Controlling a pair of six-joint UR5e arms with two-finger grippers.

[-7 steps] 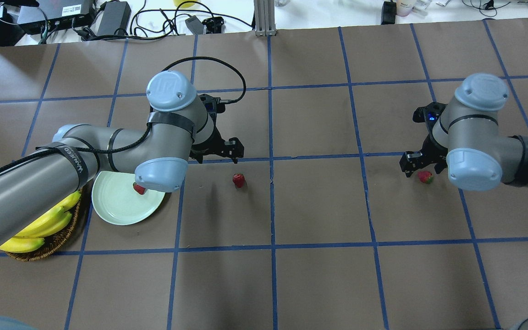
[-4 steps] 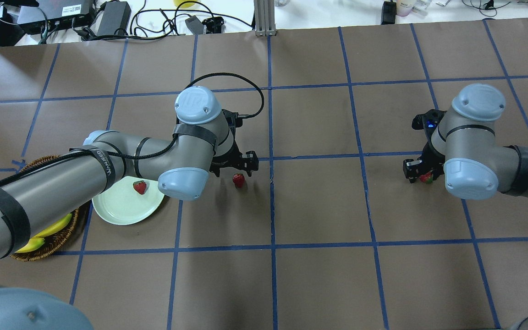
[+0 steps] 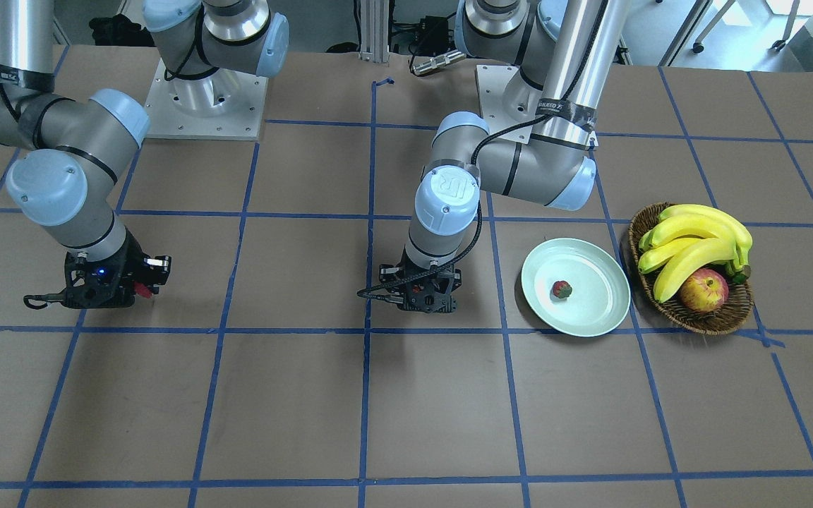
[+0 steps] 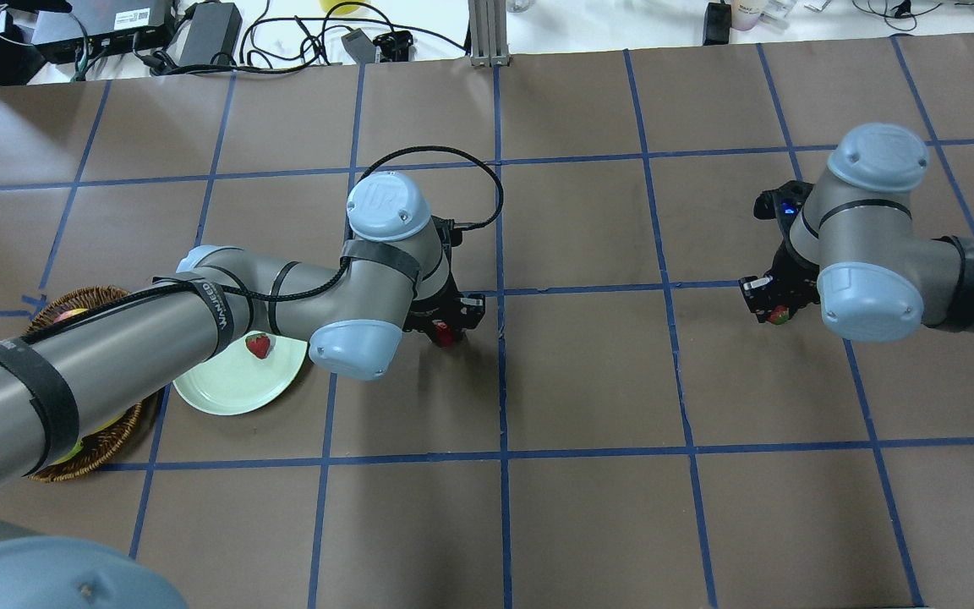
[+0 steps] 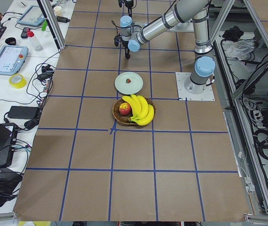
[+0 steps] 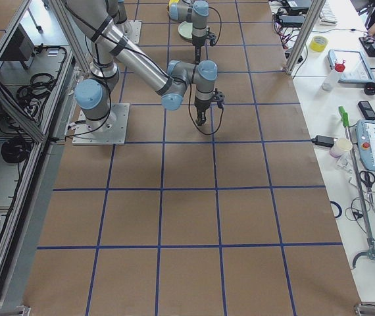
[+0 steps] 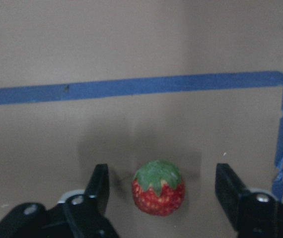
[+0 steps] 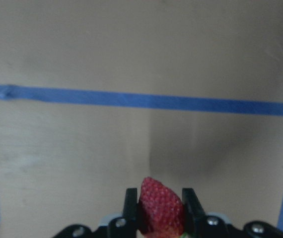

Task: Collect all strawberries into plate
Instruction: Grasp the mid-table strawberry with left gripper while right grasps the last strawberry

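One strawberry (image 4: 259,345) lies on the pale green plate (image 4: 216,389), also seen in the front view (image 3: 561,288) on the plate (image 3: 597,310). A second strawberry (image 7: 158,194) sits on the table between the fingers of my open left gripper (image 7: 164,198), which is lowered around it (image 4: 446,332) without touching it. My right gripper (image 8: 161,208) is shut on the third strawberry (image 8: 161,206), at the table's right side (image 4: 779,315).
A wicker basket (image 3: 717,321) with bananas (image 3: 696,243) and an apple (image 3: 703,293) stands beside the plate, mostly hidden under my left arm in the overhead view. Blue tape lines grid the brown table. Cables and gear lie along the far edge.
My left gripper has moved right from beside the plate and come down around the middle strawberry. My right gripper has closed on the right strawberry.
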